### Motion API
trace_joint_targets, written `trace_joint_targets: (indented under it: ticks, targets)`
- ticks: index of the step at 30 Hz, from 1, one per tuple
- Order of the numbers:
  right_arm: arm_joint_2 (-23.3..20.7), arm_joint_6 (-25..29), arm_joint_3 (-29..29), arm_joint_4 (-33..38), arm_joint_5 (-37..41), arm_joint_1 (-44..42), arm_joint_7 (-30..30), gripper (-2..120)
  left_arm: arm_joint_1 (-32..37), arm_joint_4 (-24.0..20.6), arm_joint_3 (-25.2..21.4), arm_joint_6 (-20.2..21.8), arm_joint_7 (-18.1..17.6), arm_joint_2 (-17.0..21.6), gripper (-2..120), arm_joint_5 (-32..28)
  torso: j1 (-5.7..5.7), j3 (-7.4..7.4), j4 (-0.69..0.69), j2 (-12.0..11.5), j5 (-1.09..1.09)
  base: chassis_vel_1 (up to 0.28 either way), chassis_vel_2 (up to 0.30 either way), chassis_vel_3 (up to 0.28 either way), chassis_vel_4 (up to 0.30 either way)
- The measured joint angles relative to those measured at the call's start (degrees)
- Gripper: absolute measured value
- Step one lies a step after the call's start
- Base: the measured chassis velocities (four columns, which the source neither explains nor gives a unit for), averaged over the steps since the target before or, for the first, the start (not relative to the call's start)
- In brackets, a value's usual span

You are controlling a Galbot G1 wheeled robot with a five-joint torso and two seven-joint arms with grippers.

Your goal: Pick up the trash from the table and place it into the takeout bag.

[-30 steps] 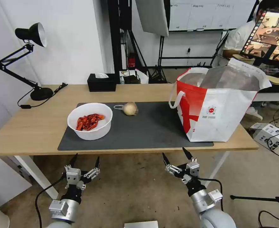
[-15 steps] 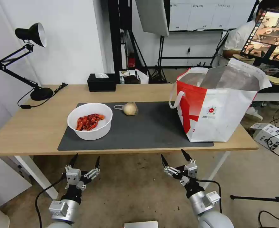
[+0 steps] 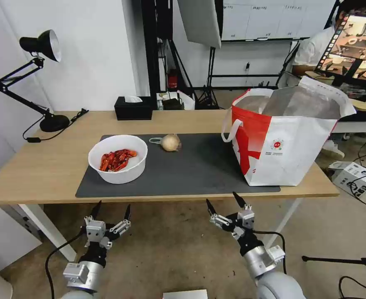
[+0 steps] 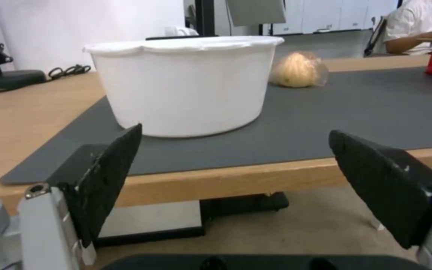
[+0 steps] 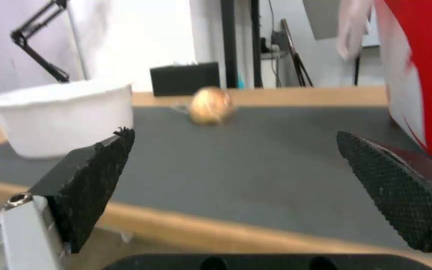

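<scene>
- Held level in front of the long light-wood surface [image 3: 45, 170], both pincers gape wide: left pincer [image 3: 111, 212] nearer the white bowl of red crayfish shells [image 3: 118, 158].
- Left wrist: bowl [image 4: 183, 84] straight ahead.
- Right wrist: plastic-wrapped beige ball [image 5: 210, 106] ahead of right pincer [image 5: 236, 153], white-and-red takeout bag [image 5: 421, 75] beside.

Studio corner, white wall, bare floor

A black desk lamp [image 3: 37, 45] stands at the left; light stands [image 3: 210, 62], cables and a monitor [image 3: 353, 45] crowd behind.
</scene>
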Motion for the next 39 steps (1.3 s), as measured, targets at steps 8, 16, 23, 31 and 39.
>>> trace_joint_targets:
  ticks: [8, 16, 23, 31, 39]
  targets:
    - [-0.9, -7.6, -6.5, -0.8, 2.6, 12.5, 2.7, 100, 0.1, -0.2, -0.1, -0.2, 0.0, 0.0, 100, 0.0, 0.01, 0.0, 0.0, 0.0, 0.0, 0.0, 0.0, 0.0, 0.0]
    - [0.5, -11.1, -16.2, -7.5, 4.8, 27.6, 7.4, 100, 1.2, -0.9, -1.3, -0.4, 0.0, 0.6, 100, 0.0, 0.01, 0.01, 0.01, 0.0, 0.0, 0.0, 0.0, 0.0, 0.0]
    - [4.3, -17.3, -20.6, -16.6, 9.4, 39.3, 16.2, 100, 1.6, -0.9, -2.1, -0.5, 0.0, 0.7, 100, -0.6, 0.01, 0.01, 0.0, 0.0, -0.01, 0.0, 0.0, 0.0, 0.0]
    - [10.7, -20.6, -23.6, -31.0, 11.6, 52.8, 21.4, 100, 1.4, -0.2, -2.2, -0.5, -0.3, 0.6, 100, -1.0, 0.01, 0.01, 0.01, 0.0, -0.01, 0.0, 0.0, 0.0, 0.0]
    - [17.1, -22.6, -26.2, -46.3, 13.1, 61.0, 21.9, 100, 1.5, 0.2, -2.0, -0.5, -0.4, 0.0, 100, -1.0, 0.01, 0.01, 0.01, 0.0, -0.01, 0.0, 0.0, 0.0, 0.0]
